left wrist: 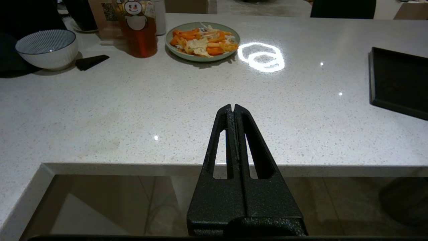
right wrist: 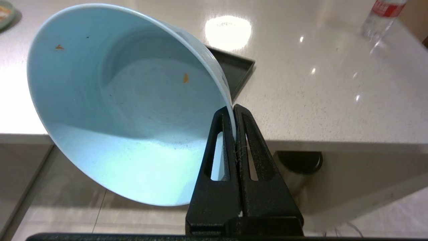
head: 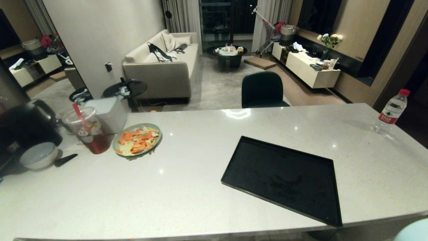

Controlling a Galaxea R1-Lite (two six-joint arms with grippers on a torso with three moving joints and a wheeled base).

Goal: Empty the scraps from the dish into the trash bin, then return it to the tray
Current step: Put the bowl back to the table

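1. While I hold the dish (right wrist: pixel 127 110) by its rim, the right gripper (right wrist: pixel 234 110) has its fingers pinching the thin wall, one inside and one outside; that edge hold keeps the bowl's mouth free, which I judge suits tipping.
2. I see the dish tilted on its side, off the near edge of the countertop (head: pixel 200 187) and above the floor, not on the tray (head: pixel 284 177). In the head view only a pale blue sliver of it shows at the lower right corner.
3. Inside the dish there are just two small orange flecks (right wrist: pixel 185 78) stuck to the glaze, so I judge the scraps are already tipped out and the return to the tray is the step in hand.
4. The trash bin with the clear bag is in none of my views; a steel cylinder with a black lid (right wrist: pixel 299 162) stands under the counter edge, beside the gripper.
5. The tray lies bare on the counter, angled, just beyond the dish, with nothing on it.
6. The left gripper (left wrist: pixel 233 108) is parked before the counter edge, fingers pressed together on nothing.
7. Far to the left, well apart from the tray, sit a green plate (head: pixel 137 140) heaped with orange and yellow peels, a plastic cup (head: pixel 88 130) of reddish drink with a straw, and a white ribbed bowl (head: pixel 39 155) that looks empty. A water bottle (head: pixel 391 112) stands at the far right.
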